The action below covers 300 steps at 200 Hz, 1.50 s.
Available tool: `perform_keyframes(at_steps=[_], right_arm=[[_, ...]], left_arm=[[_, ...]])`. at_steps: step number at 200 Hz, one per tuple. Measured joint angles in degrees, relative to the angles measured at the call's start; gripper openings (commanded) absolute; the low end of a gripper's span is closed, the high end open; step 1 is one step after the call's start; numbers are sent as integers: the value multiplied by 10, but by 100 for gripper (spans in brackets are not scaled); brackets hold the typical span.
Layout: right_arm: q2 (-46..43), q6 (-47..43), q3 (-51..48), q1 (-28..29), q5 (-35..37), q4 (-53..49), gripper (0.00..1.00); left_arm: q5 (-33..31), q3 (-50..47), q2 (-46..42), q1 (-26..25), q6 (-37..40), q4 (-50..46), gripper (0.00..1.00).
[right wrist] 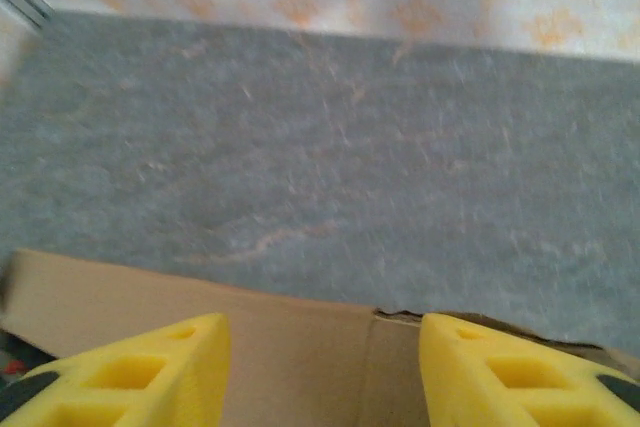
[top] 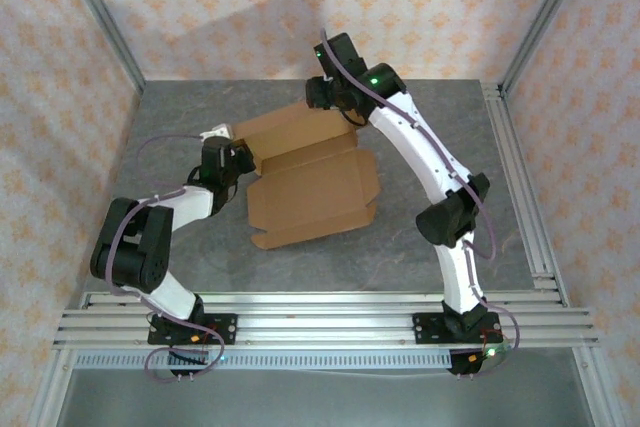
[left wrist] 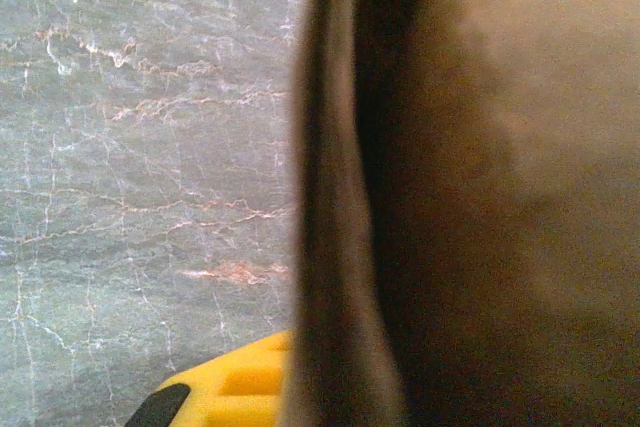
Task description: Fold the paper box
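**STATION STATUS: ONE BOX, TWO GRIPPERS**

One paper box lies mid-table between the two arms. It is a plain brown cardboard die-cut sheet, flat at the near side, with its far panels partly raised. The table is grey with stone-like veining. The walls are cream with orange motifs.

Left gripper: closed, apparently pinching the box's left edge; its wrist view is blurred. Right gripper: yellow ribbed fingers stand parted over the box's far edge.
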Motion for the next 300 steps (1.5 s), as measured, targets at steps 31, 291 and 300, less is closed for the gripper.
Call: perform_keyframes(at_steps=[31,291,300], right_arm=[[2,24,0,0,0,-20,37],[-325,-168,-454,-68,-79,272,76],[-326,-181,-473,-75,-89,288,75]], left_arm=[[-10,-4,-16,0,10,-13,0],[80,68,20,24,-6,-99,0],[92,75,20,25,-6,-107,0]])
